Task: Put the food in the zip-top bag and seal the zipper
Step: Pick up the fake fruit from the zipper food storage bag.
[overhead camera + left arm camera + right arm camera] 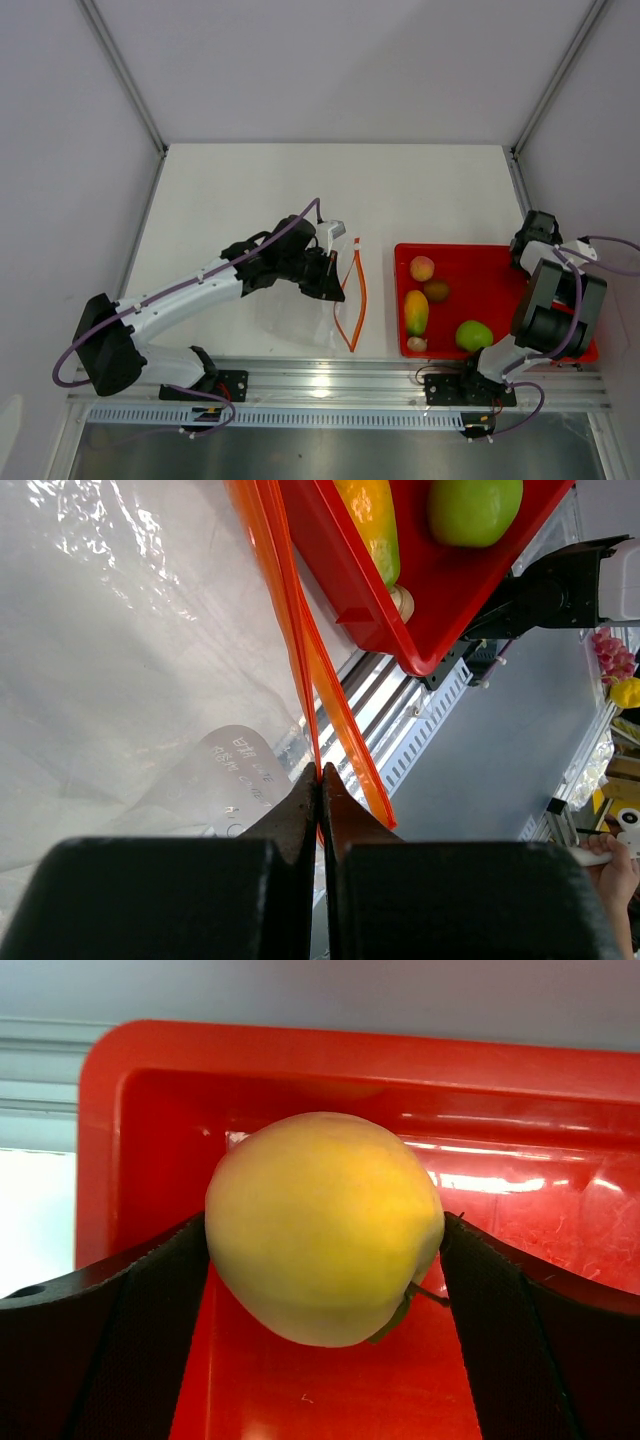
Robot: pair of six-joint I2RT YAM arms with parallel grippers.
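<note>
White table stretches from the metal rail at my bases out to pale walls. Nearest me, my left end effector is clenched tight on the zipper, pinching the red-orange strip right at my fingertips. From there its two strands run away from me and come together. The zip-top bag spreads clear and crinkled to the left of that end effector, lying on the table. To its right, just past the zipper, sits the red tray. Going outward in the tray are a tiny beige piece and a green apple, then a yellow-green mango, a brown ball and a pinkish peach. At the tray's far right my right end effector reaches down with its fingers spread wide. A round yellow fruit fills the gap between them, both fingers right at its sides. I cannot tell whether they are pressing it or only flanking it.
</note>
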